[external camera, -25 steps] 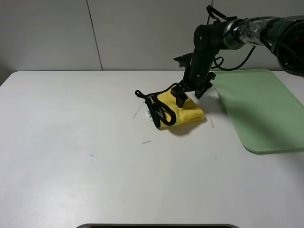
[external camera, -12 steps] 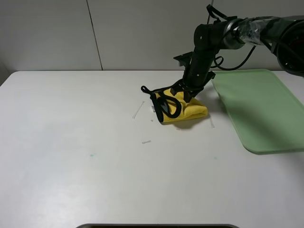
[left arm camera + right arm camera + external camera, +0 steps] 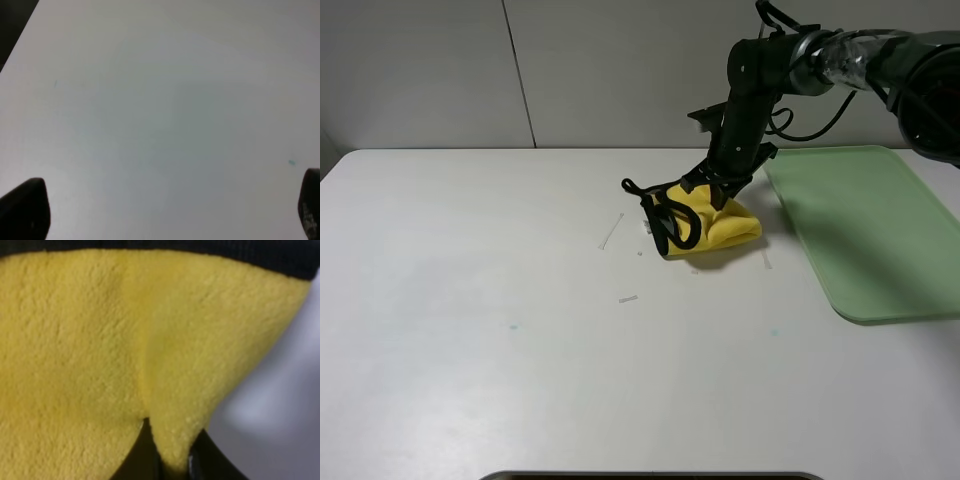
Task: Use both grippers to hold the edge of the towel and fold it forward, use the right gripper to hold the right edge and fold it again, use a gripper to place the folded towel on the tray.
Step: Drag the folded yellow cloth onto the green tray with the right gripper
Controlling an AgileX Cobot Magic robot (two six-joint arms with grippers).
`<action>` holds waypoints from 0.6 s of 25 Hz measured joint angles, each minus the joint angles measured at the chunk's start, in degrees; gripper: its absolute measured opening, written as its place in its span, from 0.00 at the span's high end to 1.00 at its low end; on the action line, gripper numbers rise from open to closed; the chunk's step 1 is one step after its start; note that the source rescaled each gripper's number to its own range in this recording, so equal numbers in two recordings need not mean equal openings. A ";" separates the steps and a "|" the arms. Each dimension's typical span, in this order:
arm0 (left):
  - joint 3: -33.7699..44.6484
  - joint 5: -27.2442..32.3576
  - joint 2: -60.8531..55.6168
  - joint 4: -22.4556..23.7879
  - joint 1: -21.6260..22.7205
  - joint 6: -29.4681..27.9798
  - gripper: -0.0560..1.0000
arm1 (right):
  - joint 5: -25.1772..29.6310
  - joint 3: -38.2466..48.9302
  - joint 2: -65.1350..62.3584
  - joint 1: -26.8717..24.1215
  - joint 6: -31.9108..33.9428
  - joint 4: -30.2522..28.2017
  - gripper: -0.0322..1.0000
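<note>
A white desk [image 3: 520, 350] seen from a high camera. Just right of centre, toward the far side, lies a yellow towel [image 3: 715, 228], bunched into a small folded bundle with its black piping curling in loops on the side facing left. The right hand [image 3: 712, 192], at the end of a bulky black arm that reaches in from the upper right, comes down onto the top of the bundle, its jaws pressed together and pinching a fold of the towel. In the right wrist view the frame is filled with plush yellow cloth [image 3: 100, 340], a ridge of it squeezed between the two dark fingers [image 3: 202, 460]; a strip of black piping runs along one edge of the cloth.

A pale green tray [image 3: 870, 230] lies flat on the desk to the right of the towel, near it but not touching.

The left hand [image 3: 165, 212] appears only in its own wrist view, its two dark fingertips spread wide above bare desk, holding nothing.
</note>
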 joint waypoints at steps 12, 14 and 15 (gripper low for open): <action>0.00 0.00 0.00 0.00 0.00 0.00 0.00 | 3.25 -2.51 -2.99 -1.27 3.44 -6.85 0.92; 0.00 0.00 0.00 0.00 0.00 0.00 0.00 | 3.31 -2.51 -3.92 -2.57 3.72 -7.00 0.92; 0.00 0.00 0.00 0.00 0.00 0.00 0.00 | 3.36 -2.57 -4.15 -3.42 3.71 -7.00 0.92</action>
